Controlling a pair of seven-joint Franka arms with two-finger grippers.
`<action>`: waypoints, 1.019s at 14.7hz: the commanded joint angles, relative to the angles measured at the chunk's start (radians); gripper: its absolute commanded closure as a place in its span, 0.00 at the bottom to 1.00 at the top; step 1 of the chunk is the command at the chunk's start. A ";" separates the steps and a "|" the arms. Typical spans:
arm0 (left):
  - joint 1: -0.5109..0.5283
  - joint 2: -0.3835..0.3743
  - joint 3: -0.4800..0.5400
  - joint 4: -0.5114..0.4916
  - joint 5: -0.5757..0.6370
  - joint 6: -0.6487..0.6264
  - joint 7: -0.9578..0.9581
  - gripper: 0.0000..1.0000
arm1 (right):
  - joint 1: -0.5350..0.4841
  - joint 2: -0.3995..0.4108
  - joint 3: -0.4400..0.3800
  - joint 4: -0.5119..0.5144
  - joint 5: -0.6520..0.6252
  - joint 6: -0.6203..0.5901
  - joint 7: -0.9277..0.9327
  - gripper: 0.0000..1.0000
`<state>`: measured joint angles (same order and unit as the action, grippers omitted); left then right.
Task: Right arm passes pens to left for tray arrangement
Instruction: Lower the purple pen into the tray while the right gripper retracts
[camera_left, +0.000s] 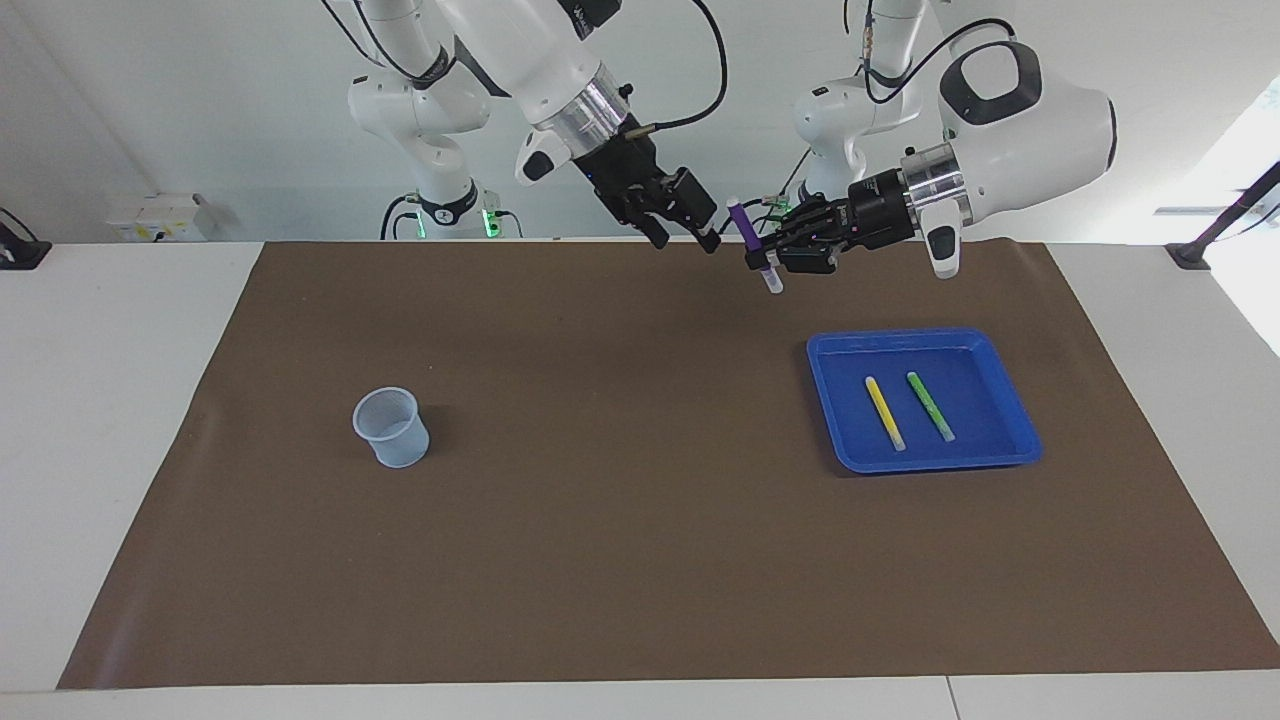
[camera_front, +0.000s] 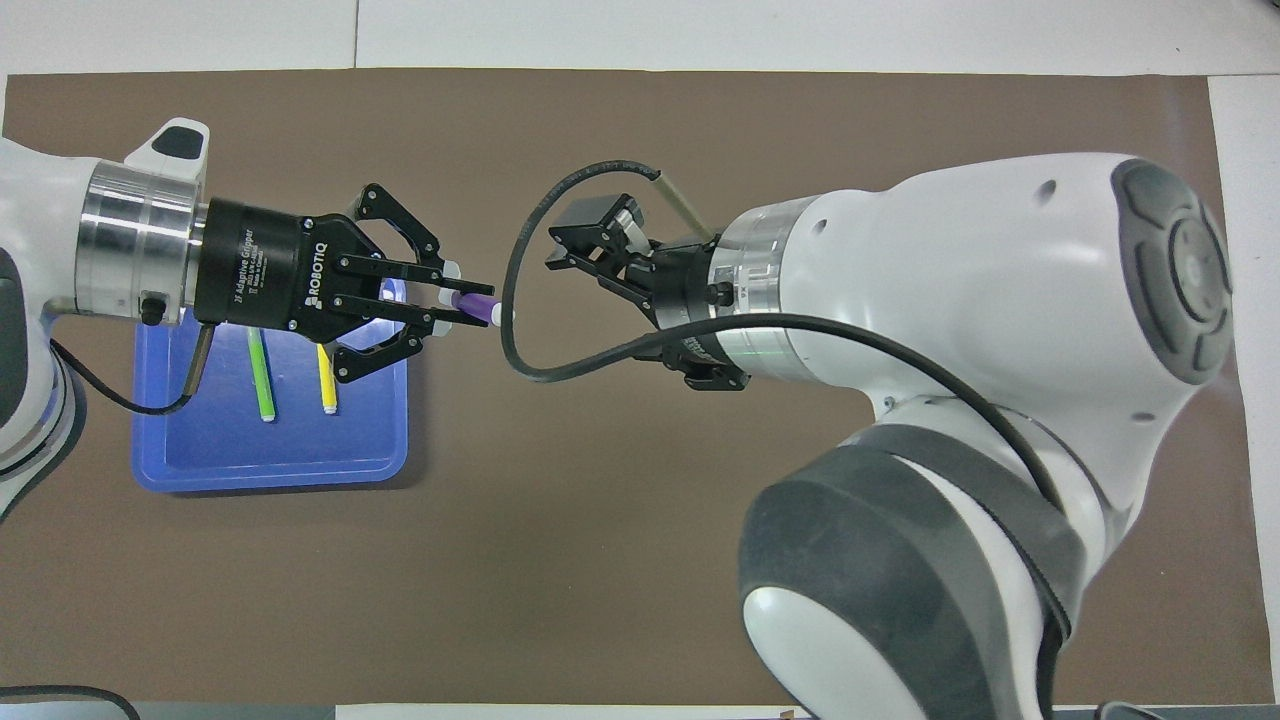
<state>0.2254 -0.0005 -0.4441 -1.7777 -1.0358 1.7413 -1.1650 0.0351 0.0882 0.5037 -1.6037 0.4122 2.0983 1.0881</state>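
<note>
My left gripper (camera_left: 762, 262) is shut on the purple pen (camera_left: 745, 235), which it holds nearly upright in the air over the mat, beside the tray's corner; both also show in the overhead view, the gripper (camera_front: 455, 305) and the pen (camera_front: 480, 305). My right gripper (camera_left: 686, 240) is open and empty, a short gap away from the purple pen. The blue tray (camera_left: 985, 435) lies toward the left arm's end of the table, and its floor shows in the overhead view (camera_front: 250, 460). In it lie the yellow pen (camera_left: 884, 412) (camera_front: 326, 380) and the green pen (camera_left: 930, 406) (camera_front: 262, 385), side by side.
A small translucent pale-blue cup (camera_left: 392, 428) stands upright on the brown mat (camera_left: 620, 520) toward the right arm's end. In the overhead view the right arm hides it.
</note>
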 joint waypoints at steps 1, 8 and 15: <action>0.034 -0.039 0.004 -0.051 0.066 0.004 0.120 1.00 | -0.007 -0.015 -0.057 -0.033 -0.061 -0.027 -0.121 0.00; 0.152 -0.042 0.004 -0.126 0.422 -0.013 0.613 1.00 | -0.004 -0.079 -0.284 -0.148 -0.285 -0.113 -0.626 0.00; 0.278 0.117 0.002 -0.161 0.888 0.119 1.175 1.00 | -0.004 -0.090 -0.491 -0.136 -0.469 -0.165 -0.914 0.00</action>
<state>0.5051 0.0719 -0.4332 -1.9356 -0.2593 1.8022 -0.0940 0.0318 0.0213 0.0413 -1.7265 -0.0095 1.9428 0.2329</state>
